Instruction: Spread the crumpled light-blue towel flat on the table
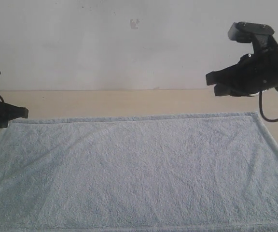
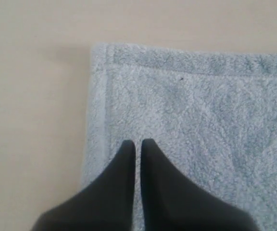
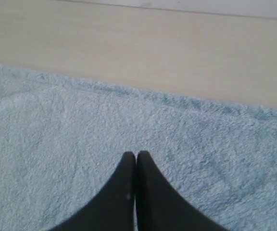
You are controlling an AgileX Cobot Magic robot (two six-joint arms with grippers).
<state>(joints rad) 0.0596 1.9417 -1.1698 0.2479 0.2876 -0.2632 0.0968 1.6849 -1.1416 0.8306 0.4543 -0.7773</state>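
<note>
The pale light-blue towel [image 1: 139,169] lies spread out flat on the cream table [image 1: 129,102], its hemmed far edge straight and only faint creases across it. My left gripper [image 1: 24,113] hovers by the towel's far-left corner [image 2: 105,57]. In the left wrist view its fingers [image 2: 137,143] stand shut with only a hairline slit and hold nothing. My right gripper [image 1: 211,83] is raised above the far-right part of the towel. In the right wrist view it [image 3: 136,154] is shut and empty, over the towel [image 3: 81,159] near its far hem. No white label shows.
A pale grey-white wall [image 1: 129,43] rises behind the table. A bare strip of tabletop [image 3: 153,53] runs between the towel's far hem and the wall. Bare table [image 2: 32,120] also lies left of the towel. A black cable [image 1: 269,113] hangs from the right arm.
</note>
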